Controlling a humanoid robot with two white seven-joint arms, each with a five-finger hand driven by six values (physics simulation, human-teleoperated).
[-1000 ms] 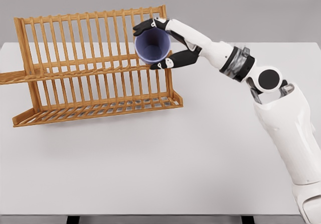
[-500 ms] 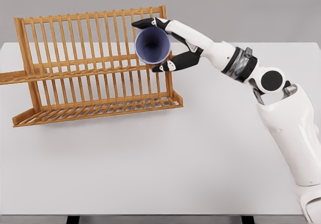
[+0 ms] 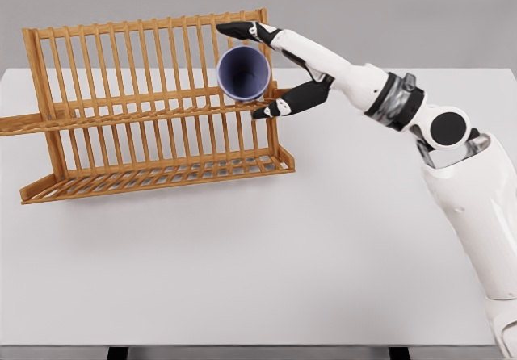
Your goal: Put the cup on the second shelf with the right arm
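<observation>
Head view: a plain grey backdrop stands behind a flat white table [image 3: 242,255] that fills most of the frame; on its rear left portion sits a two-tier slatted wooden dish rack [image 3: 145,106], its upper rail running across at mid-height and its lower tray resting on the table surface; a side bar of the rack projects past the left edge of the frame. A blue-purple plastic cup [image 3: 244,73] lies on its side at the upper tier near the rack's right end, its open mouth facing the camera and its lower edge at the level of the upper rail; whether it bears fully on the rail cannot be confirmed. The white right arm enters from the lower right and reaches diagonally to the rack; the right hand [image 3: 279,65] is spread wide, one black-tipped finger extended above the cup rim, the thumb below and to the right of it; the digits flank the cup with visible gaps and do not grip it. The left arm does not appear.
</observation>
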